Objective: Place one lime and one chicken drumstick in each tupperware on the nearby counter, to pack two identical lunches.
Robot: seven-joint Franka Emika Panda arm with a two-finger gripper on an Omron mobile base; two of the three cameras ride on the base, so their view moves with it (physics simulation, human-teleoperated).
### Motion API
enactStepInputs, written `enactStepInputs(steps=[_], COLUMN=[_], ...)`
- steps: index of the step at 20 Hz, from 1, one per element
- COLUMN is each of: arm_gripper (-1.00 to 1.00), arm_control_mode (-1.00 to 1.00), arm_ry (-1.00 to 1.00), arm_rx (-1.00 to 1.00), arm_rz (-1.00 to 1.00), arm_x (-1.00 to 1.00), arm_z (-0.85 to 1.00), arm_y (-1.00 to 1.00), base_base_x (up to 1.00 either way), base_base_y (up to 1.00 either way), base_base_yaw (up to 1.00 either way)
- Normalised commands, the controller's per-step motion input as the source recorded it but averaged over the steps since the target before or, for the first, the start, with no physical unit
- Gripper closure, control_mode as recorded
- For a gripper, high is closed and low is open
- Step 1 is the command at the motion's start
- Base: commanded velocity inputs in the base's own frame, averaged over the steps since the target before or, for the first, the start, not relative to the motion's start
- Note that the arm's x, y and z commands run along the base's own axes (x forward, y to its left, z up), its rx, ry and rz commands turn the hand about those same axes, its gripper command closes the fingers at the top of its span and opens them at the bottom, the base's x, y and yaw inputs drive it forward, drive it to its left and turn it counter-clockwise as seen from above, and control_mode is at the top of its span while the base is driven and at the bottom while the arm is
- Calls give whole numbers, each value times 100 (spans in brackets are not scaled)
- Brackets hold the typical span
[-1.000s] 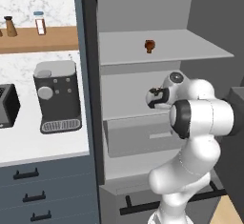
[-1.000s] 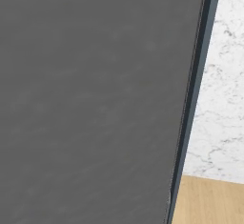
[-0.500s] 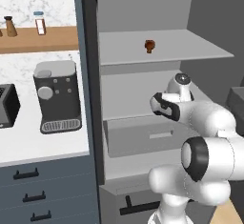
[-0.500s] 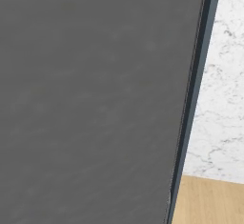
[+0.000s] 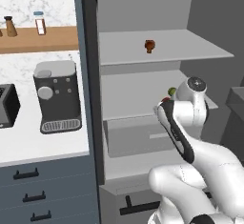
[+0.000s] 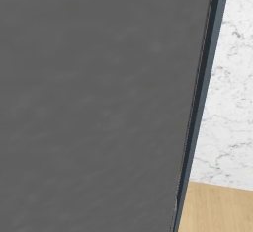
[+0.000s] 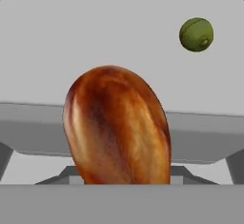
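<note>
The hand view has a chicken drumstick (image 7: 116, 125) right at the bottom centre, where the fingers would rise: a plump, glossy orange-brown oval, mottled darker on its left flank, with its long axis running up and away from the camera and leaning a little left. The fingertips themselves are hidden behind the meat, so the grip is a judgement, but the drumstick sits so close and square to the hand that the fingers appear nearly closed on it. Beyond it a small round lime (image 7: 196, 35), dull green and smooth, lies on the flat matte grey fridge shelf (image 7: 95, 37), well apart from the drumstick and up to its right. From the left base view the gripper (image 5: 167, 105) reaches into the open fridge (image 5: 90, 99) at middle-shelf height, with a second drumstick (image 5: 149, 45) on the shelf above. The white tabletop (image 5: 43, 144), holding a coffee machine (image 5: 57, 96) and a toaster (image 5: 7, 106), lies to the robot's left, so the carry likely goes that way; no tupperware can be seen.
</note>
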Motion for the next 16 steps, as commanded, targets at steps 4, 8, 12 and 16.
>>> enactStepInputs(steps=[4,8,12,16], arm_gripper=[100,100,100,100], arm_control_mode=[-100,-100,-100,-100], arm_ry=[-5,-8,-3,0], arm_rx=[0,0,0,-1], arm_rz=[0,1,4,3], arm_x=[-100,-100,-100,-100], arm_z=[35,47,43,32], arm_y=[17,10,15,27], base_base_x=[0,0,0,0], base_base_y=[0,0,0,0], base_base_yaw=[0,0,0,0])
